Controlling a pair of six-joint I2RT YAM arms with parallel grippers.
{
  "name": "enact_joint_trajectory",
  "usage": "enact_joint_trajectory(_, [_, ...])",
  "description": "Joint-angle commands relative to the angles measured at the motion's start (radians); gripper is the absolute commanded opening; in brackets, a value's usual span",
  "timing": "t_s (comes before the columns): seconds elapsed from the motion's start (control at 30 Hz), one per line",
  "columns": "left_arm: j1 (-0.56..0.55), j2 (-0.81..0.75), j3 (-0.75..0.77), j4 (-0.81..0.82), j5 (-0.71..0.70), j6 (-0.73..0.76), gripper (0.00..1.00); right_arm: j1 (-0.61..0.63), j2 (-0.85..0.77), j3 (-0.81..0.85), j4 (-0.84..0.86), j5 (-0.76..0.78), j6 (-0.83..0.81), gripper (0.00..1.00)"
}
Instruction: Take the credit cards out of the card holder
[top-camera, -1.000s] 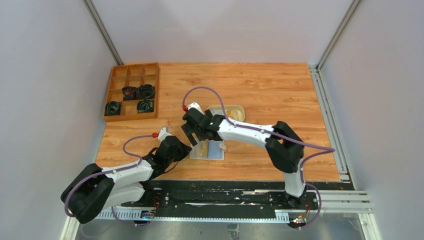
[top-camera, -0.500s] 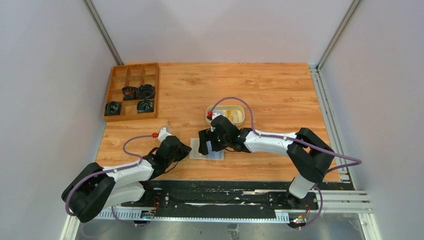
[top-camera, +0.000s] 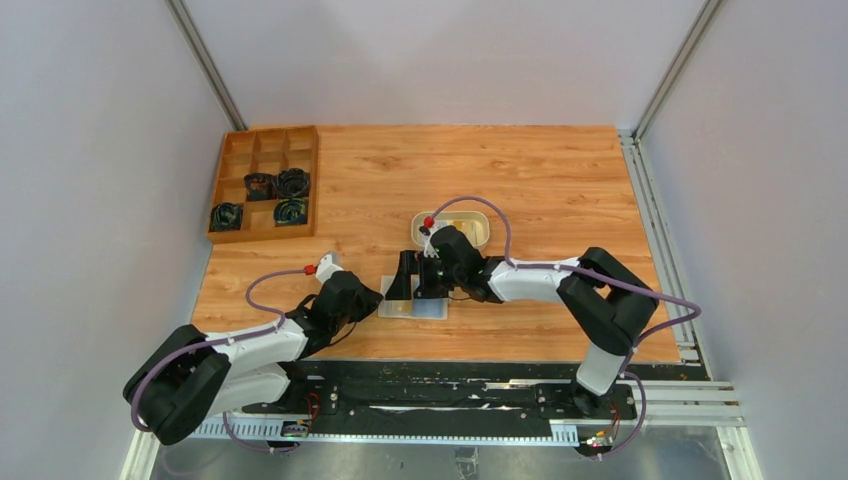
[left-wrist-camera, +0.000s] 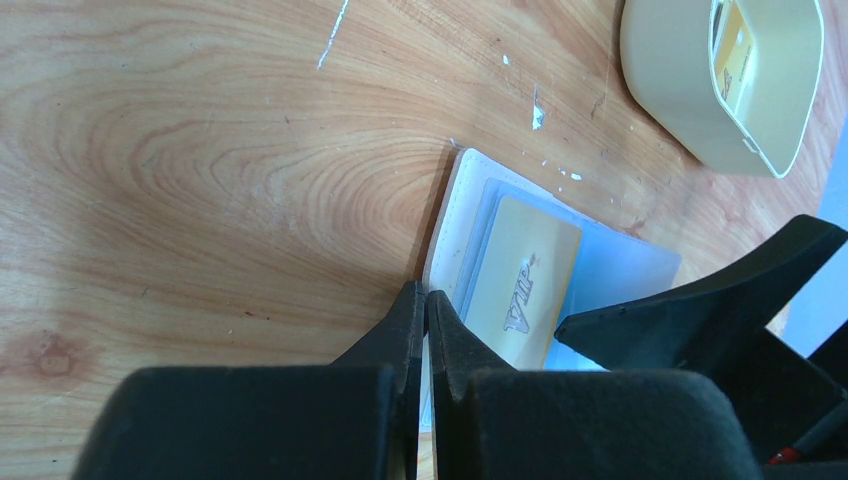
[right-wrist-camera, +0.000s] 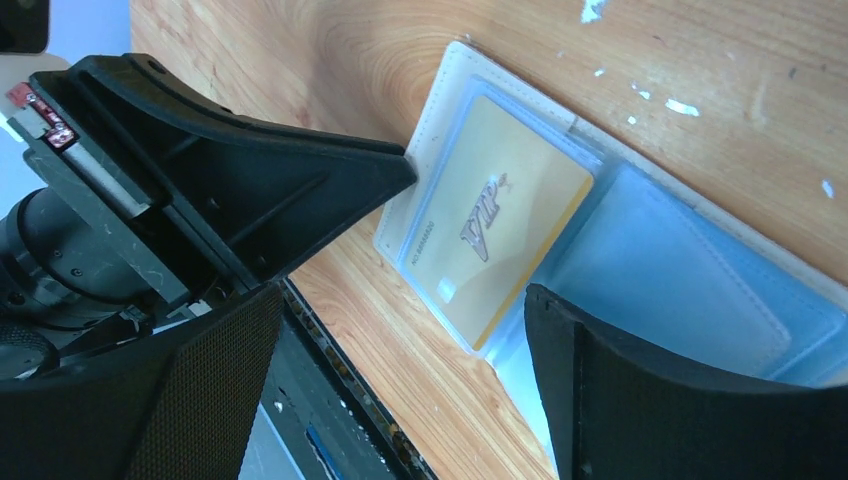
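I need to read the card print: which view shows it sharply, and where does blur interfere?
Right wrist: yellow card sharp, VIP legible. Left wrist: also legible; left tool near the lens looks soft. Top external: card too small.

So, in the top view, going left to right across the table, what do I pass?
Wooden divided box → left gripper → card holder → cream tray.
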Motion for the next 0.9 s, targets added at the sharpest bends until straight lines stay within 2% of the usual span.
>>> enact_joint_trajectory(0.0, [-0.005, -0.007, -0.004, -0.008, -0.038, 0.014, 0.00, -0.031, 0.031, -0.049, 0.063, -0.053, 0.085, 0.94])
enact_joint_trajectory(0.37, [-0.005, -0.039, 0.007, -0.075, -0.065, 0.021, 0.00, -0.043, 0.119, -0.095, 0.203, -0.104, 0.134, 0.92])
enact_joint_trajectory(0.57, [-0.005, -0.076, 0.012, -0.123, -0.087, 0.031, 0.00, -0.057, 0.010, -0.122, 0.048, 0.008, -0.003, 0.93])
enact_joint_trajectory(0.87, [-0.005, -0.079, 0.015, -0.133, -0.090, 0.038, 0.00, -0.156, -0.080, -0.170, -0.035, 0.083, -0.097, 0.94])
